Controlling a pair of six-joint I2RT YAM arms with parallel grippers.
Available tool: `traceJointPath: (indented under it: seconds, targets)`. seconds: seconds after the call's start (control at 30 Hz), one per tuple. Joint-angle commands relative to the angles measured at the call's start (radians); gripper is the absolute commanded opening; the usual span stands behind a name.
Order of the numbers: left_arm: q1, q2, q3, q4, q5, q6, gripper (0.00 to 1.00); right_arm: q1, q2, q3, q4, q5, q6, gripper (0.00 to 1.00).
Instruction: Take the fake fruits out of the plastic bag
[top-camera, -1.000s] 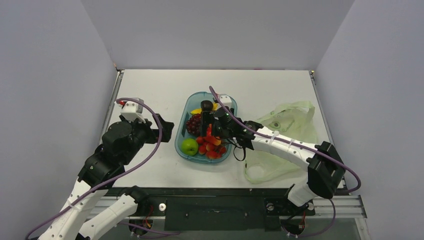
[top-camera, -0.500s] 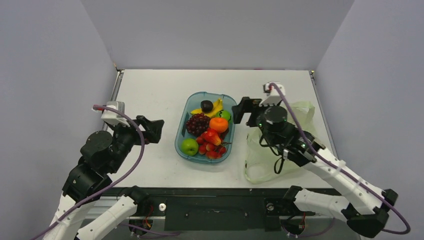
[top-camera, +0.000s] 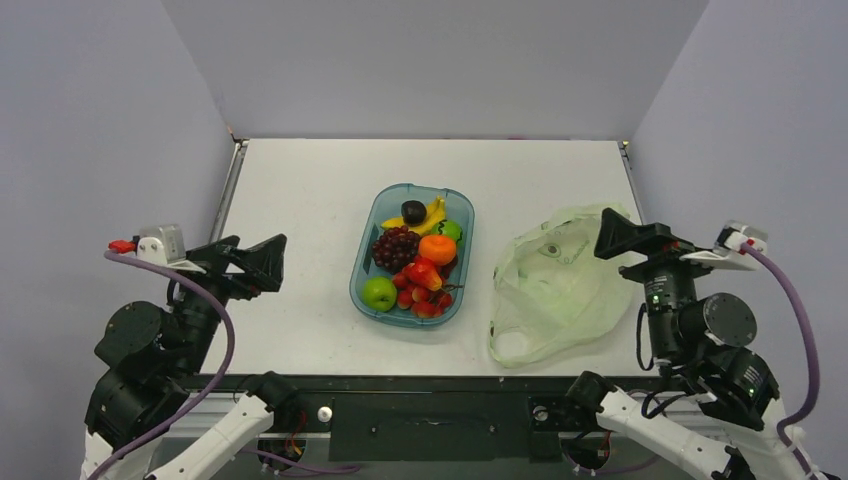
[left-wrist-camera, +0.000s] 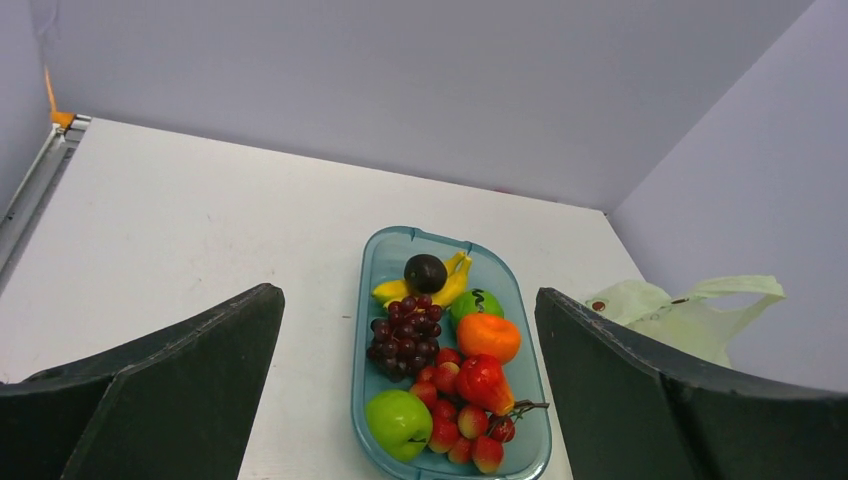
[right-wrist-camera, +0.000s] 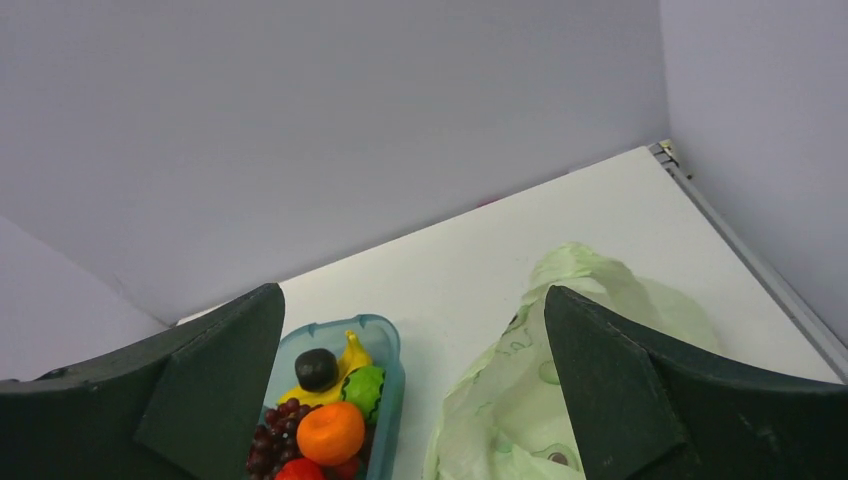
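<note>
top external — fake fruits (top-camera: 412, 270) between left pincer (top-camera: 262, 263) and right pincer (top-camera: 612, 238), both spread wide, empty

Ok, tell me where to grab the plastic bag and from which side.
Take the loop handle at the plastic bag's near-left corner, from above with the right gripper. The bag is limp but partly puffed up; that open loop is probably its easiest strip to pinch.

The fake fruits (top-camera: 415, 262) are piled in the teal tray (top-camera: 388, 204) at the middle of the desk (top-camera: 300, 190). The plastic bag (top-camera: 555, 285) lies crumpled just right of the tray. The left end effector (top-camera: 255, 262) hangs well left of the tray, and the right end effector (top-camera: 628, 240) is far right of it, over the bag's edge.
</note>
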Motion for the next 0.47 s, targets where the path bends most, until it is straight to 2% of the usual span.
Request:
traceJointPath:
  seconds: [0.0, 0.33, 0.43]
  targets:
    - [0.003, -0.023, 0.036, 0.035, -0.054, 0.025, 0.97, -0.003, -0.052, -0.022, -0.033, 0.111, -0.047, 0.98]
    - [0.003, -0.026, 0.031, 0.025, -0.055, 0.004, 0.97, -0.003, -0.140, -0.030, -0.040, 0.137, -0.024, 0.99]
    - [0.003, -0.025, 0.031, 0.021, -0.056, 0.002, 0.97, -0.004, -0.123, -0.037, -0.043, 0.144, -0.039, 0.98]
